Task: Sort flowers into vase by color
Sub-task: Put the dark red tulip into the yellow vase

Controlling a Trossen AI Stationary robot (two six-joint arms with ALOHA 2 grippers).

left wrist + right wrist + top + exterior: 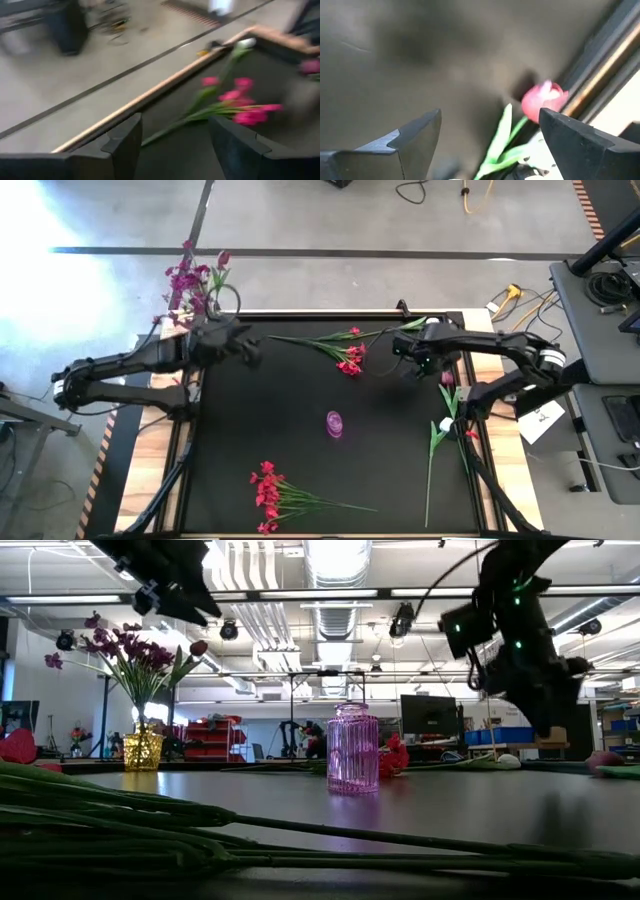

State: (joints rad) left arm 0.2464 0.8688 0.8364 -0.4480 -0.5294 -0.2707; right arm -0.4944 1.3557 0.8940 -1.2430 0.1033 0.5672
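My right claw (490, 145) hangs above the table's right edge with fingers apart, holding nothing; a pink bud (544, 101) lies just beyond them. My left claw (172, 145), also apart and empty, hovers near the gold vase (143, 748) with purple flowers (190, 285). Red-pink clusters (268, 495) lie on the black mat (300, 400), and the pink vase (353, 750) stands in the middle.

Motion blur smears the red-pink cluster (239, 102) in the left wrist view, petals unreadable. In the right wrist view the pink bud (543, 101) is soft, its stem cut by the frame edge. Low view: green stems (200, 830) fill the foreground, a red bloom partly in frame at the left edge. The left gripper (165, 585) is clipped at the top.
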